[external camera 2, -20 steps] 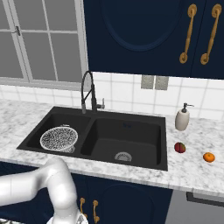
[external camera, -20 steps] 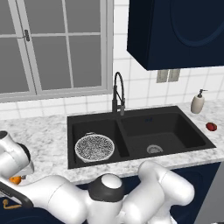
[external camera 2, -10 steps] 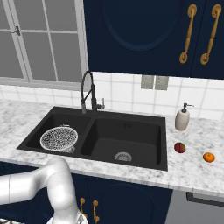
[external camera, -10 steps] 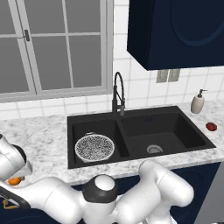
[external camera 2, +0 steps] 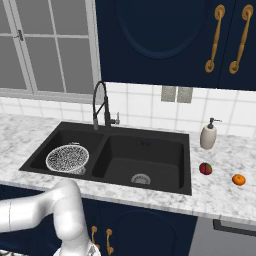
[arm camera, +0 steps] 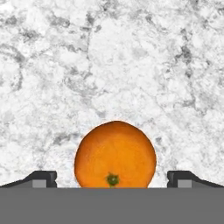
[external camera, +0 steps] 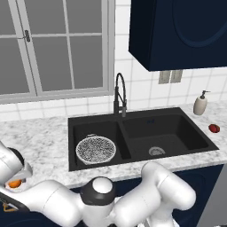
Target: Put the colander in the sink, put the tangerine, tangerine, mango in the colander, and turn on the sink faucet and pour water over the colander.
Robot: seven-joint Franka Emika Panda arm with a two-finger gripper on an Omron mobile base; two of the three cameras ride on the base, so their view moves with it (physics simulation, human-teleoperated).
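Right base view, one tangerine (external camera 2: 238, 179), one mango (external camera 2: 205, 168)

Surface (arm camera: 131, 52): grey-veined white marble, polished. Sink (external camera: 177, 128): matt black. Colander (external camera: 95, 150): fine silvery metal mesh. Tangerine (arm camera: 115, 154): smooth orange skin. Faucet (external camera: 119, 95): black, coiled-spring spout.

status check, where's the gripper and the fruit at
Gripper open, straddling a tangerine on the counter, not gripped yet. Colander in left sink basin, empty. Mango and second tangerine wait right of sink.
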